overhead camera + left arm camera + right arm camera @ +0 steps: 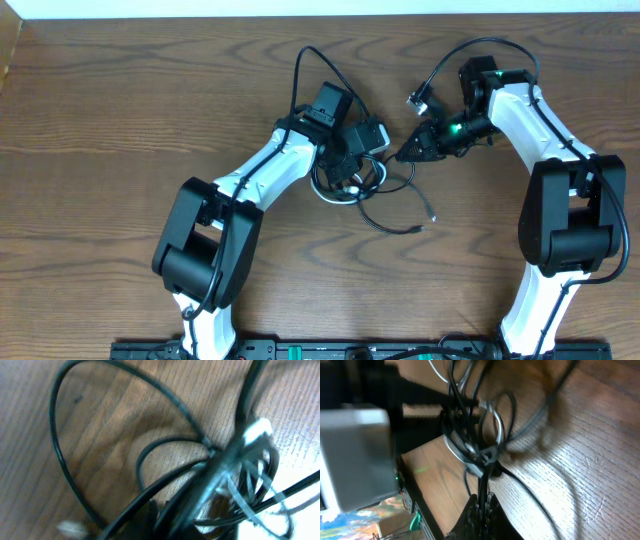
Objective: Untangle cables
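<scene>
The cables lie in a tangle [362,185] at the table's middle: black loops with a white cable [332,193] among them. One black cable trails out to a small plug [420,228] at the front right. My left gripper [352,163] sits on top of the tangle; in the left wrist view the blurred black strands [210,475] run straight through its jaws [165,522], which look shut on them. My right gripper [405,152] is at the tangle's right edge. It is shut on one black cable [482,482] that leads from its jaws [481,510] up into the knot [482,455].
A black wire arcs over the right arm and ends at the camera on its gripper. Another black wire [300,70] loops up behind the left wrist. The table's far edge [320,14] runs along the top.
</scene>
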Controlling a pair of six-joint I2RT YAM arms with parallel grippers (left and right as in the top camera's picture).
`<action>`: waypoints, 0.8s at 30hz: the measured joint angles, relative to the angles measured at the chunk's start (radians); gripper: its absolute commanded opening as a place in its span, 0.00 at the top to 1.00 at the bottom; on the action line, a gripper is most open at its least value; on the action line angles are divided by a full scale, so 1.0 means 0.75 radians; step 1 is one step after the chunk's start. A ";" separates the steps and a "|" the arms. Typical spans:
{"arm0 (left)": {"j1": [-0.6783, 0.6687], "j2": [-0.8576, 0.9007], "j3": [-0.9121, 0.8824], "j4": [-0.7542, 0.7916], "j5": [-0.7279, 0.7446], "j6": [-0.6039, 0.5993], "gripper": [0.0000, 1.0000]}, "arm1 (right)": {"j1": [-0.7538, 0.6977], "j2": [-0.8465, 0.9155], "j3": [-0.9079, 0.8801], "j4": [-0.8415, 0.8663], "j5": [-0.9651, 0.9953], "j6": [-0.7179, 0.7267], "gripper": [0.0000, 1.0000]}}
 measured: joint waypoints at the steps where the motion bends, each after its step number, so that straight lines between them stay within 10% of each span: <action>1: 0.001 0.006 0.000 0.001 0.001 -0.001 0.92 | 0.000 0.000 0.000 0.001 0.000 0.000 0.99; 17: 0.338 0.008 0.000 0.078 0.222 -0.539 0.92 | -0.024 0.000 0.000 -0.022 -0.256 -0.097 0.99; 24: 0.532 0.008 0.000 0.087 0.644 -0.605 0.93 | -0.050 0.000 0.001 0.008 -0.325 -0.089 0.63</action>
